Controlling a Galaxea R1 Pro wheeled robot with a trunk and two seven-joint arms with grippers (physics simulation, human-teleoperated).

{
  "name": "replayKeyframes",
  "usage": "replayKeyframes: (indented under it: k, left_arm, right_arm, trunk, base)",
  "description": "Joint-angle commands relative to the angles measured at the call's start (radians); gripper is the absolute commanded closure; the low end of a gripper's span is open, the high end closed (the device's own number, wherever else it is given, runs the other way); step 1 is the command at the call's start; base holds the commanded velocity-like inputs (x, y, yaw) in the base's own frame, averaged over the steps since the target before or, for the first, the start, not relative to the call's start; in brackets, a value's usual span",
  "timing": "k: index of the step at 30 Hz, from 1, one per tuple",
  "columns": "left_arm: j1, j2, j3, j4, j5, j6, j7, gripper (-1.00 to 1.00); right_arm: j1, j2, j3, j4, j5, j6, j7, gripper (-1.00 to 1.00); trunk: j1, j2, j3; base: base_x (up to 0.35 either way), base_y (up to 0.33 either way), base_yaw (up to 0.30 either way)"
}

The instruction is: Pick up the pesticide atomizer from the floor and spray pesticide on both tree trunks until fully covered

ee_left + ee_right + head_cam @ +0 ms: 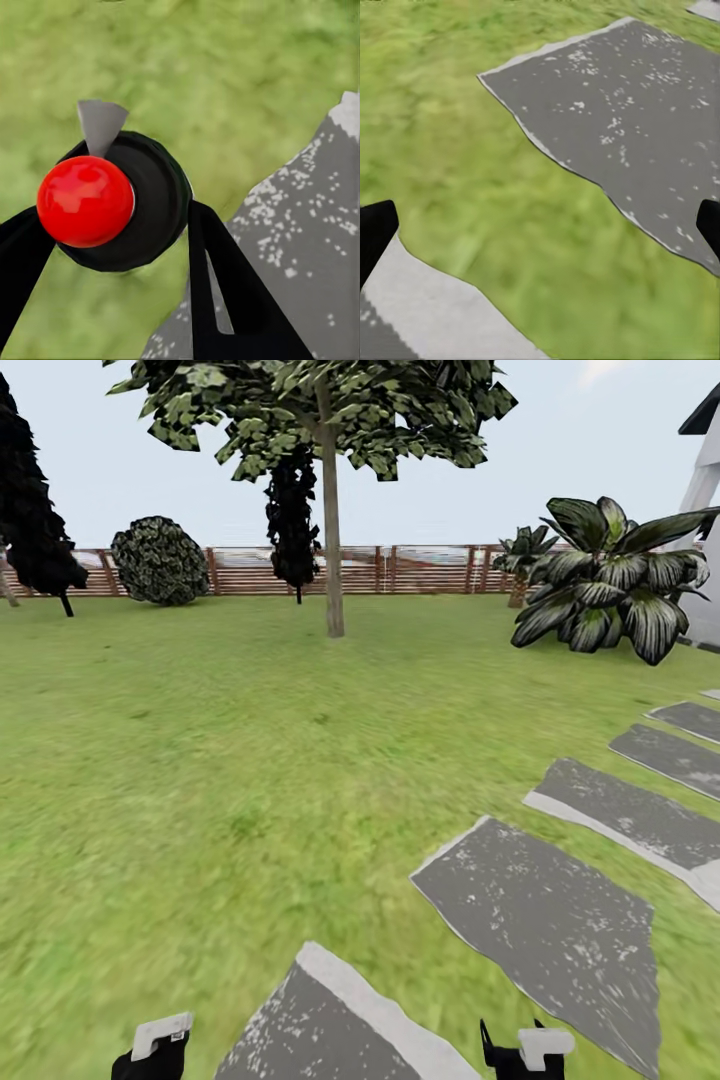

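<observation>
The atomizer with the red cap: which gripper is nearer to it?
Left. The left gripper has its jaws closed around the atomizer; the right gripper hangs open over grass and a stone slab, holding nothing.

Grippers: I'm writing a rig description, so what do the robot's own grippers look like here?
Both are black. In the head view each arm end carries a pale grey-white block: left gripper, right gripper. In the wrist views the fingers are flat, black and tapering. No cables or markings can be made out.
</observation>
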Motion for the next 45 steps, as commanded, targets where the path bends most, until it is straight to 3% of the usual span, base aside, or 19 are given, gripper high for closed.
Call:
replayKeyframes:
  k: [1, 45]
  left_arm:
    - [-0.001, -0.001, 0.008, 0.001, -0.002, -0.003, -0.007, 1.0]
    - [-0.001, 0.0, 0.008, 0.001, -0.004, -0.003, -0.006, 1.0]
  right_arm:
    - [-0.001, 0.001, -0.005, 0.001, 0.011, -0.003, -0.004, -1.0]
    - [-0.001, -0.001, -0.005, 0.002, 0.012, -0.003, -0.004, -1.0]
  trunk:
    - [0.0, 0.0, -0.003]
    - [0.0, 0.0, -0.011]
  base:
    - [0.339, 0.0, 0.0]
    - [0.339, 0.0, 0.0]
